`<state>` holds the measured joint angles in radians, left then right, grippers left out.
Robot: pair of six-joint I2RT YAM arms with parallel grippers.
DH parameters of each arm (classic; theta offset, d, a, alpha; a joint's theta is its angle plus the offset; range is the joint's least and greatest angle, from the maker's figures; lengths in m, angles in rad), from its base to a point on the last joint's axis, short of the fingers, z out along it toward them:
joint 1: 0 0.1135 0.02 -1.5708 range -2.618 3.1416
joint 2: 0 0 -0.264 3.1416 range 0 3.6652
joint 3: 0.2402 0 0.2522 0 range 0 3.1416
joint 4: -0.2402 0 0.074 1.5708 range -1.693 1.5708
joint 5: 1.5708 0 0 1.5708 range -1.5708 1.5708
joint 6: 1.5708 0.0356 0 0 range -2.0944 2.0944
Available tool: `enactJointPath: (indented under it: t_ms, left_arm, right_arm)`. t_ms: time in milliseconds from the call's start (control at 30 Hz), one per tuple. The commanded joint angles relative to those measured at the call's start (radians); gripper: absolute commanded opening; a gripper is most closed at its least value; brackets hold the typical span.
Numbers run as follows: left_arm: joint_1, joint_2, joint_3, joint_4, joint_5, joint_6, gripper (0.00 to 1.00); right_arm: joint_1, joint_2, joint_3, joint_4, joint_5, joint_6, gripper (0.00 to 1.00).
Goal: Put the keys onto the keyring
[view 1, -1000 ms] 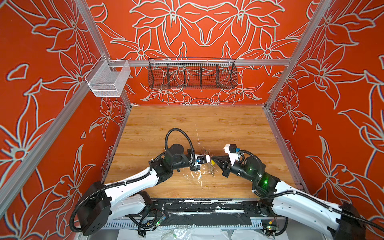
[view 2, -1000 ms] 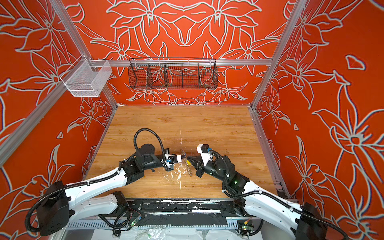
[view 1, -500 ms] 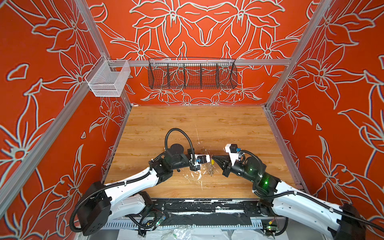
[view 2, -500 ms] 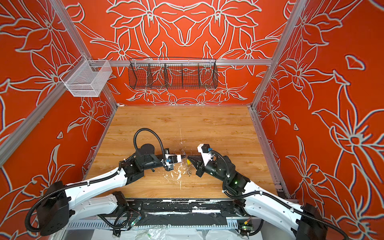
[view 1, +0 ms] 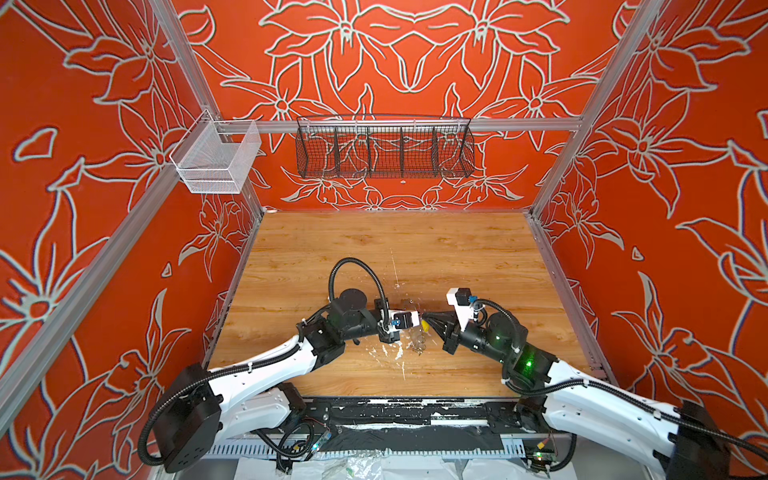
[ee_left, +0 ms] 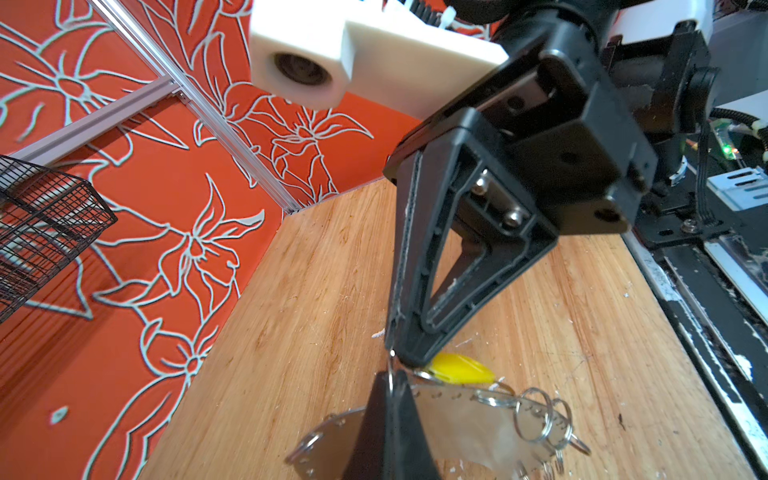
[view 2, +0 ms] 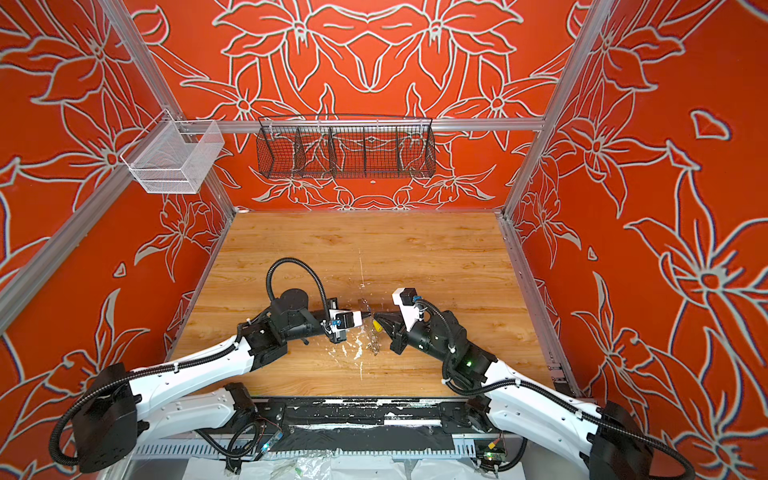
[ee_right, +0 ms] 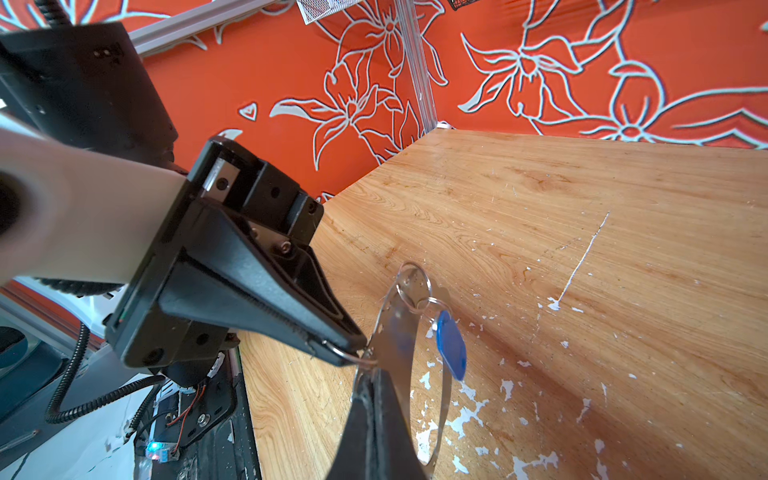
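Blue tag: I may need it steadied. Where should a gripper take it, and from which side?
Probably pinch the blue tag across its flat faces near the lower free end, approaching from the open table side, opposite the left gripper. It hangs from a split ring on the keyring, so its top is crowded.

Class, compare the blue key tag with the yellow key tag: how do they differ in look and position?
The blue tag is blue; the yellow tag is yellow. The blue tag hangs free from a split ring on the keyring; the yellow tag sits right at the right gripper tip. Both are oblong tags by the keyring.
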<state>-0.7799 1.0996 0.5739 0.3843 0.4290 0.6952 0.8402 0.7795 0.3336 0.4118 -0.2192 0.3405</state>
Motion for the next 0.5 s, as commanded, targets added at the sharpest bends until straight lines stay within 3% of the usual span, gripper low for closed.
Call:
enactJointPath:
  t_ms: [0,467]
  left_arm:
    - [-0.006,-0.020,-0.004,0.042,0.032,0.018,0.00]
    - [-0.005,-0.026,-0.009,0.047,0.034,0.017,0.00]
  right_arm:
    - [0.001,-0.013,-0.005,0.076,-0.029,0.010,0.00]
    - [0.000,-0.014,-0.011,0.047,0.040,0.025,0.00]
